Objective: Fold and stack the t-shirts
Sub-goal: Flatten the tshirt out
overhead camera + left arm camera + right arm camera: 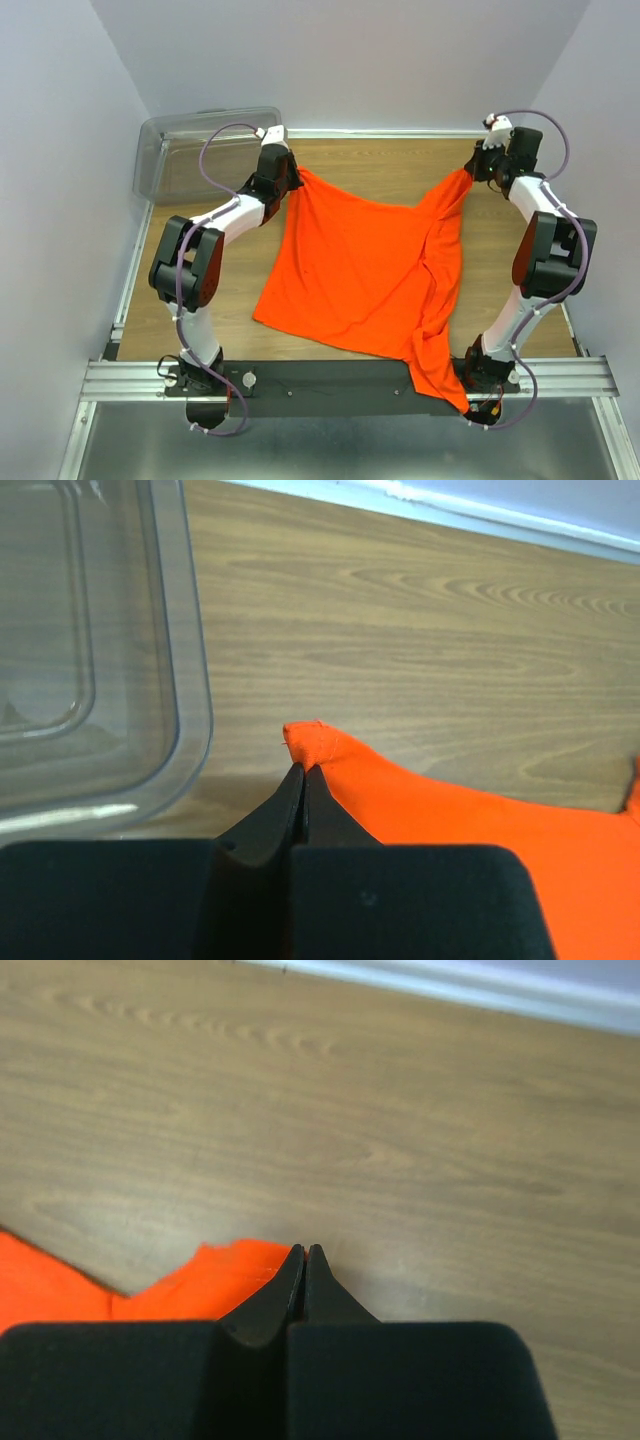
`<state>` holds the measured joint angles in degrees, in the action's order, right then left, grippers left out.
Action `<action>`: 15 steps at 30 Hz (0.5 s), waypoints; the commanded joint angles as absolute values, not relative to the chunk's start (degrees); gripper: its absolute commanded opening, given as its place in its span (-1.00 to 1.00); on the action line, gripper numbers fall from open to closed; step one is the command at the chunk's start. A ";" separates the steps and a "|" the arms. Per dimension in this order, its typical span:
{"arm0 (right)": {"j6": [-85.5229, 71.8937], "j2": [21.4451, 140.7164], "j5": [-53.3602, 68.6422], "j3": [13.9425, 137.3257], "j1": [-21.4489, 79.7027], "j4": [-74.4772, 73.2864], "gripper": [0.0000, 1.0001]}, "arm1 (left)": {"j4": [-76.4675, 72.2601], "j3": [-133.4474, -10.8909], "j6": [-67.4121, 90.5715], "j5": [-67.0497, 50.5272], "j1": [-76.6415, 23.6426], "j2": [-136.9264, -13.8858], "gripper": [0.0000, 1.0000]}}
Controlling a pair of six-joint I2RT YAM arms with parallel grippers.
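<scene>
One bright orange t-shirt (360,270) hangs stretched between my two grippers over the wooden table, and its lower corner droops past the front rail (440,380). My left gripper (290,176) is at the back left, shut on a hemmed corner of the t-shirt (310,742). In the left wrist view its tips (303,768) pinch that corner. My right gripper (476,168) is at the back right, shut on the opposite corner. In the right wrist view its closed tips (303,1250) meet the fabric edge (215,1272) from the right.
A clear plastic bin (200,150) stands at the back left corner, close beside the left gripper, and its rim (195,700) fills the left of that wrist view. White walls enclose the table on three sides. A metal rail (330,378) runs along the front.
</scene>
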<state>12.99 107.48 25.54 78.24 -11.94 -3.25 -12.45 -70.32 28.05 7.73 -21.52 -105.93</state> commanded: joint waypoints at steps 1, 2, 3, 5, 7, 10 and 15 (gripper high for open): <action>10.73 108.02 23.46 83.14 -11.34 0.79 -0.99 | -10.99 -73.56 26.19 9.84 -20.74 -108.10 -1.00; 10.55 107.76 24.34 83.41 -11.08 0.53 -0.99 | -10.99 -73.65 26.02 9.67 -20.66 -107.93 -1.00; 10.37 107.32 24.95 83.58 -10.90 0.27 -0.99 | -10.99 -73.65 25.84 9.58 -20.57 -107.67 -1.00; 10.02 105.04 27.32 83.58 -10.72 0.18 -0.99 | -10.81 -73.30 25.40 9.05 -20.39 -105.83 -1.00; 9.58 101.00 30.75 82.62 -10.11 -3.07 -0.99 | -10.90 -71.90 24.70 9.23 -20.30 -103.63 -1.00; 9.41 95.90 32.69 81.13 -8.62 -4.65 -0.99 | -10.99 -68.57 24.34 9.58 -20.22 -98.28 -1.00; 8.26 88.60 32.26 79.80 -6.07 -6.06 -0.99 | -11.51 -62.93 25.57 9.15 -18.38 -92.90 -1.00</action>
<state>9.72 93.34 30.17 80.05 -7.79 -5.19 -10.17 -65.14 25.69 7.90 -20.40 -96.07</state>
